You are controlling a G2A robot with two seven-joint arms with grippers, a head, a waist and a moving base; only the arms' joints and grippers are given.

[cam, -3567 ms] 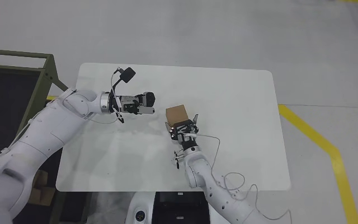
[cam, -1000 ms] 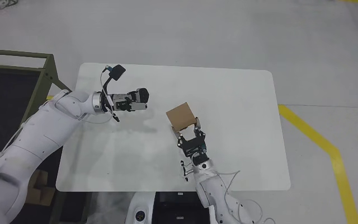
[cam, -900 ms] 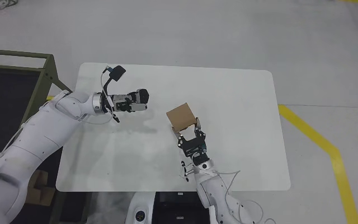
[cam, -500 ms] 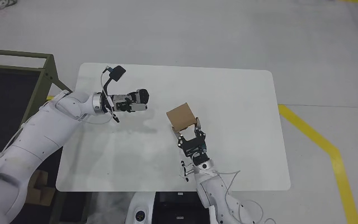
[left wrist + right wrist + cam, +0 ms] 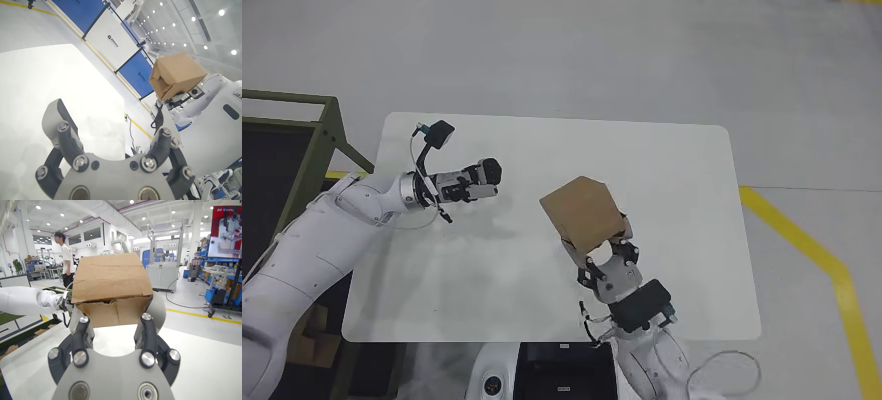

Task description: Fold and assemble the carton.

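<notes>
Top view: a white table (image 5: 672,170), with a green rack (image 5: 327,120) off one end and a yellow floor line (image 5: 802,240) off the other. The right gripper (image 5: 604,250) clamps the brown carton (image 5: 584,212) by its near end, about mid-table. The left gripper (image 5: 492,178) hovers well apart from it.

Left wrist view: the left gripper's fingers (image 5: 66,115) stand wide apart over bare tabletop. The carton is farther off, raised above the table.

Right wrist view: one finger presses each side of the carton. Its folded end flaps face the camera, with the table below
</notes>
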